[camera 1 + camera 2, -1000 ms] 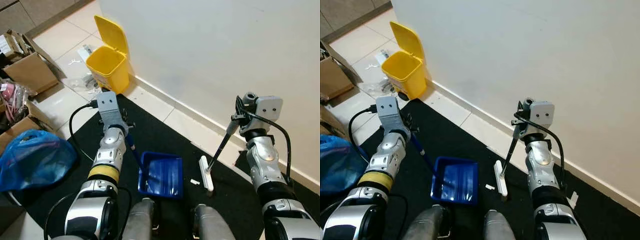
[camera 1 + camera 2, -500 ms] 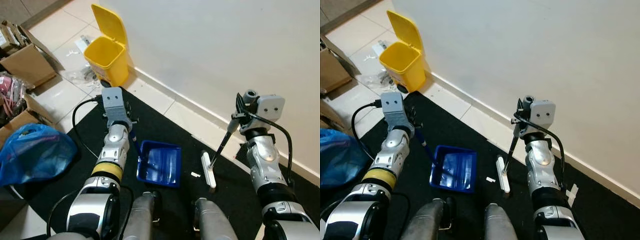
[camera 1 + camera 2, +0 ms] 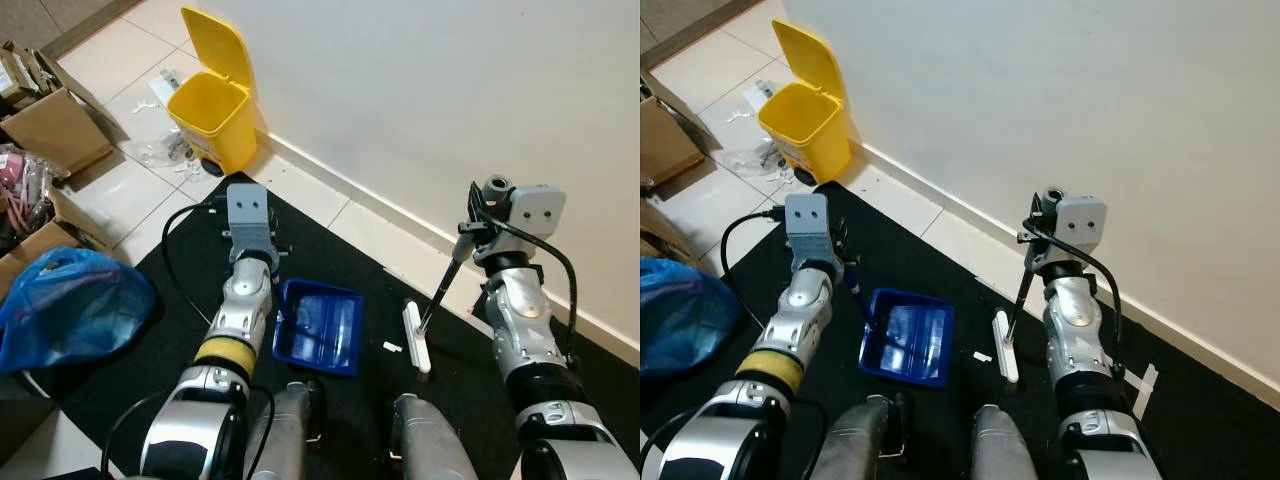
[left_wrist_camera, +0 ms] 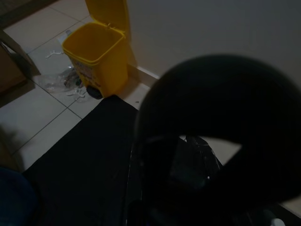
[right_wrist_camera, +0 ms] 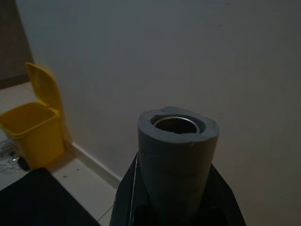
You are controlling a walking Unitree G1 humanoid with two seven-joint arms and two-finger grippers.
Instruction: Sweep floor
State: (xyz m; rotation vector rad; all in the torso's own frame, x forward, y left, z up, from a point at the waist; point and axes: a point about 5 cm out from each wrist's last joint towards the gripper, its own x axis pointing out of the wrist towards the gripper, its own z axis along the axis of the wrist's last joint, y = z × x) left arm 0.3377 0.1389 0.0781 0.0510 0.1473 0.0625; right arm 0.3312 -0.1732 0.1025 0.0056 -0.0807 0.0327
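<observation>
The robot is standing on a black mat (image 3: 330, 270) that is lying on a tiled floor (image 3: 120, 190) beside a white wall (image 3: 420, 90). The right tool (image 3: 472, 232) is gripping the grey handle of a broom (image 3: 441, 287), fingers clamped on it near the top; the right wrist view is looking straight down onto the handle's hollow end (image 5: 178, 136). The broom is leaning toward the robot's left as it goes down, and its white head (image 3: 415, 337) is resting on the mat near the mat's edge by the wall. A small white scrap (image 3: 391, 347) is lying on the mat between the broom head and a blue dustpan (image 3: 322, 327). The dustpan is sitting flat on the mat, and its dark blue handle (image 3: 859, 296) is rising toward the left tool (image 3: 262, 252), which is closed around it. A yellow bin (image 3: 212, 105) with its lid open is standing against the wall, right by the mat's far corner, with bits of litter (image 3: 165, 152) around its base. A blue bag (image 3: 70, 310) and a cardboard box (image 3: 58, 130) are sitting to the robot's left.
</observation>
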